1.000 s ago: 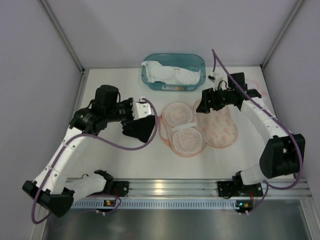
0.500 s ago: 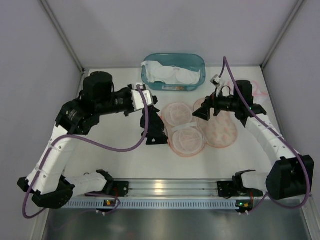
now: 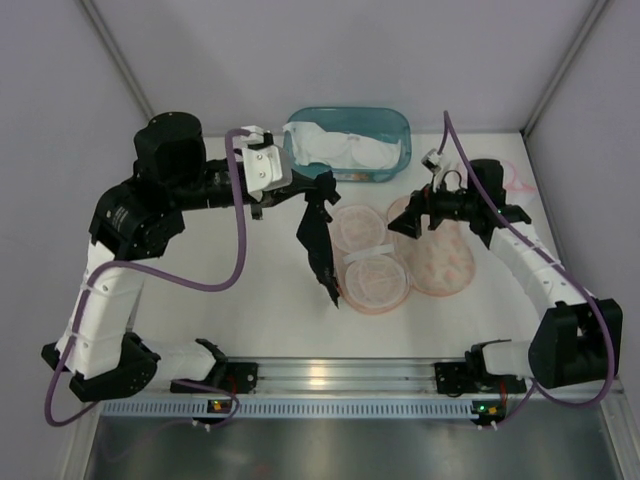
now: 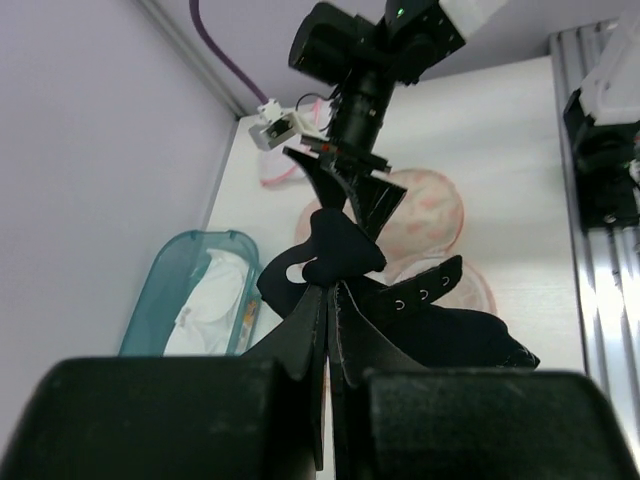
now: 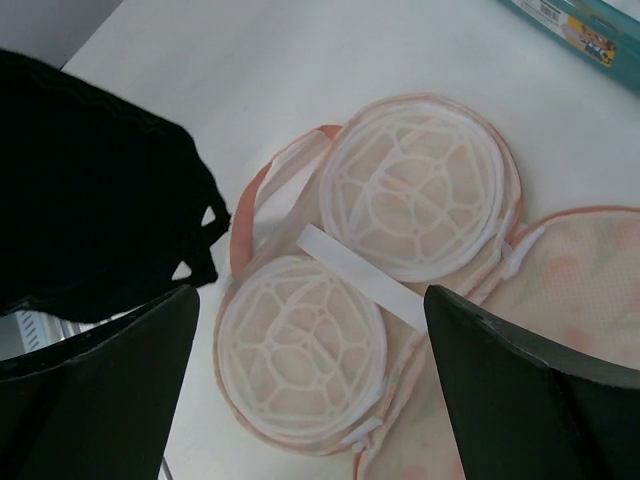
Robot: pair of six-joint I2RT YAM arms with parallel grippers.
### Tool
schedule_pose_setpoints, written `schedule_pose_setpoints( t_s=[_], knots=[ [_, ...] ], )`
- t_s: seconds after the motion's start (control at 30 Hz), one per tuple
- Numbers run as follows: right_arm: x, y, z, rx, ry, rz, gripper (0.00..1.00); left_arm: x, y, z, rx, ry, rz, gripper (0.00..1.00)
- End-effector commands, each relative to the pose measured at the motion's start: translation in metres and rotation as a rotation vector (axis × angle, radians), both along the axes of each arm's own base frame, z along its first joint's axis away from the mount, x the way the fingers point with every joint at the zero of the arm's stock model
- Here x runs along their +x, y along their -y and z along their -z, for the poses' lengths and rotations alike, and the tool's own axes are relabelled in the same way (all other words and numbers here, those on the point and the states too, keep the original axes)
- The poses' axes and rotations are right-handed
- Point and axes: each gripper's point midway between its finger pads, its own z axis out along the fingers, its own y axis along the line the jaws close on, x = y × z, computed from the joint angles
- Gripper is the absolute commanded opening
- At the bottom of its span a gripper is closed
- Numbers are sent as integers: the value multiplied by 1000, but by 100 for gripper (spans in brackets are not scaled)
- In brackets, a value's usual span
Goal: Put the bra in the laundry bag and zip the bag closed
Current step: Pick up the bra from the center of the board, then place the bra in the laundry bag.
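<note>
My left gripper [image 3: 308,190] is shut on the black bra [image 3: 320,245] and holds it in the air. The bra hangs down over the left edge of the pink laundry bag [image 3: 440,262]. The bag lies open on the table, with two white round cage domes [image 3: 372,280] showing inside. In the left wrist view the bra [image 4: 400,310] is pinched between my fingers [image 4: 335,300]. My right gripper [image 3: 405,222] is open and empty, hovering over the bag's back part. In the right wrist view [image 5: 310,390] its jaws stand wide above the domes [image 5: 300,345], with the bra [image 5: 90,200] at the left.
A teal bin [image 3: 396,118] with white garments stands at the back of the table, just behind my left gripper. It also shows in the left wrist view [image 4: 165,290]. A metal rail [image 3: 330,378] runs along the near edge. Walls close in the left, right and back.
My left arm has lifted the bra off the table and carried it up and right, so it now dangles by the bag. My right gripper swung slightly toward the bag and is still moving.
</note>
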Motion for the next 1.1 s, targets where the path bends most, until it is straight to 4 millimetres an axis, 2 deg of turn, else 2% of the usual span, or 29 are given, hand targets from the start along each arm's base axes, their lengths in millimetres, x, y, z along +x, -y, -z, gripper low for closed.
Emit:
schedule_pose_setpoints(
  t_s=[0.0,0.1,0.3,0.53,0.57,0.63,0.67,0.77,0.93,1.07],
  knots=[
    [15,6,-29,13,91,26,96,-31,7,-32,-104,-52,110,0],
    [22,16,-24,-13,72,73,96,-44,10,-41,-137,-118,155,0],
    [27,25,-17,-34,33,101,95,-65,20,-33,-132,-250,295,0],
    [30,30,-7,-49,6,116,95,-94,57,-9,-62,-347,471,0],
    [30,30,-5,-50,-1,116,95,-105,64,-6,-49,-353,514,0],
    [31,31,-4,-53,-7,118,95,-113,75,0,-28,-356,558,0],
    [31,32,-4,-57,-8,118,95,-125,79,1,-18,-357,598,0],
    [30,35,-3,-65,-6,120,95,-142,90,5,2,-355,658,0],
    [29,43,1,-75,-16,131,95,-168,99,-1,6,-344,744,0],
    [28,48,4,-81,-19,133,95,-182,99,-9,-5,-326,790,0]
  ],
)
